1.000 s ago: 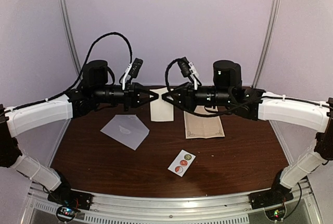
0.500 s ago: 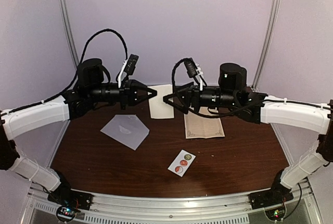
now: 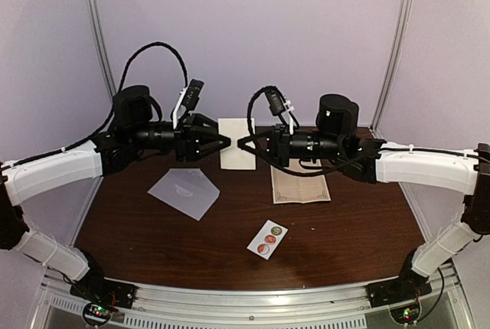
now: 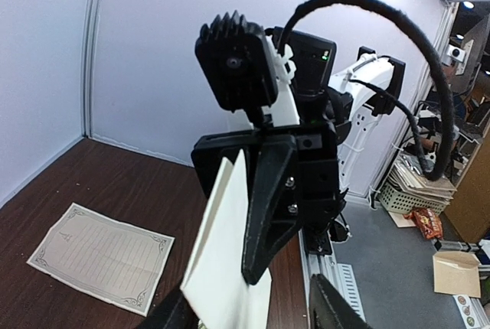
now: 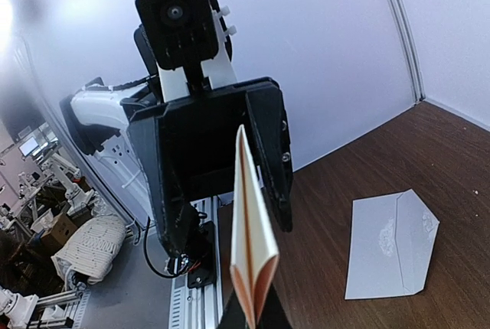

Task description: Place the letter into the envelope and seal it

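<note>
The letter, a folded white sheet, hangs in the air between my two grippers, above the back of the table. My right gripper is shut on its edge; in the right wrist view the fold rises straight out of my closed gripper. My left gripper stands open, one finger on each side of the letter's other edge, not pinching it. The pale grey envelope lies flat on the table to the left, flap open, also in the right wrist view.
A lined sheet with an ornate border lies flat right of centre, also visible in the left wrist view. A small white strip of round stickers lies nearer the front. The dark wooden table has metal rails at its edges.
The right gripper closed on the letter and the left gripper opened off it. The letter now sits a little higher between the two grippers.
</note>
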`<state>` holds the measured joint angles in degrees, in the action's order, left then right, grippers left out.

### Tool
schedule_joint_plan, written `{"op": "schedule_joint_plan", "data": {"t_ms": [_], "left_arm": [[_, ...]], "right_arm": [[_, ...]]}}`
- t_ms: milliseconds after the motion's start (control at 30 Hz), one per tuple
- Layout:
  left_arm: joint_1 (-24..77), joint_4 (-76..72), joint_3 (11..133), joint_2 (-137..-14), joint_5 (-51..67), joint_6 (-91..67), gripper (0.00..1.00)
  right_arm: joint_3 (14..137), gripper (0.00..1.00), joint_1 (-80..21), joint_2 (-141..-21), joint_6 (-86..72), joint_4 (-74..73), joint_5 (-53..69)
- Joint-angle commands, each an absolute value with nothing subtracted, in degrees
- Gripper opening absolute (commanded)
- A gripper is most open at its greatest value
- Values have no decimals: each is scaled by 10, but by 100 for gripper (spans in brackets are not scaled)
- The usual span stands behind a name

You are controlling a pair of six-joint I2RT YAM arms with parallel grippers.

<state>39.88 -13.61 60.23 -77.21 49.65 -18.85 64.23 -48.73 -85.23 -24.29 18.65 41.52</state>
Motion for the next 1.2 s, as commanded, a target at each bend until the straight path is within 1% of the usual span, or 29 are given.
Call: {"op": "schedule_joint_plan", "data": {"t_ms": [0, 67, 167, 200, 233, 333, 367, 400, 500, 533, 567, 633, 667, 800, 900, 933, 967, 1000, 1033, 1067, 1100, 1167], "left_arm": [[402, -158, 599, -782, 510, -192, 48], [402, -159, 599, -786, 513, -195, 42], [402, -165, 599, -790, 519, -200, 29], [402, -166, 598, -791, 519, -202, 23], [402, -167, 598, -791, 520, -203, 21], [402, -172, 597, -792, 524, -206, 4], [402, -173, 597, -792, 524, -207, 0], [402, -174, 596, -792, 525, -208, 0], [402, -179, 593, -789, 523, -210, 0], [402, -181, 591, -787, 519, -210, 0], [402, -184, 588, -783, 514, -211, 0], [402, -187, 584, -776, 505, -211, 0], [402, -189, 582, -774, 503, -211, 0], [402, -190, 583, -773, 505, -212, 0], [402, -192, 583, -776, 509, -216, 0], [402, -192, 584, -777, 510, -217, 4], [402, -190, 584, -778, 510, -216, 17], [402, -189, 584, -779, 508, -217, 28], [402, -189, 584, -779, 507, -216, 34], [402, -188, 585, -780, 507, -215, 36], [402, -187, 585, -780, 506, -215, 37], [402, -186, 586, -781, 507, -215, 29]], "right_arm": [[635, 0, -486, -821, -252, 237, 389], [636, 0, -484, -816, -251, 237, 384], [636, 0, -482, -812, -248, 236, 380], [636, 0, -483, -811, -248, 235, 380], [636, 0, -483, -810, -247, 235, 380], [637, 0, -483, -812, -246, 230, 382], [637, 0, -482, -812, -245, 227, 382], [637, 2, -483, -813, -244, 225, 382], [634, 26, -482, -812, -245, 221, 380], [630, 32, -482, -812, -247, 221, 379], [626, 37, -482, -811, -248, 222, 379], [617, 39, -482, -811, -252, 225, 381], [612, 38, -482, -811, -256, 228, 381], [599, 21, -483, -814, -266, 236, 390], [598, 1, -482, -812, -269, 237, 391], [598, 0, -482, -811, -268, 237, 389], [597, 0, -482, -809, -268, 240, 387], [597, 0, -482, -807, -267, 241, 386], [597, 0, -482, -805, -267, 243, 383], [597, 0, -482, -803, -266, 243, 382], [599, 0, -483, -803, -264, 242, 381], [603, 0, -482, -801, -262, 237, 380]]}}
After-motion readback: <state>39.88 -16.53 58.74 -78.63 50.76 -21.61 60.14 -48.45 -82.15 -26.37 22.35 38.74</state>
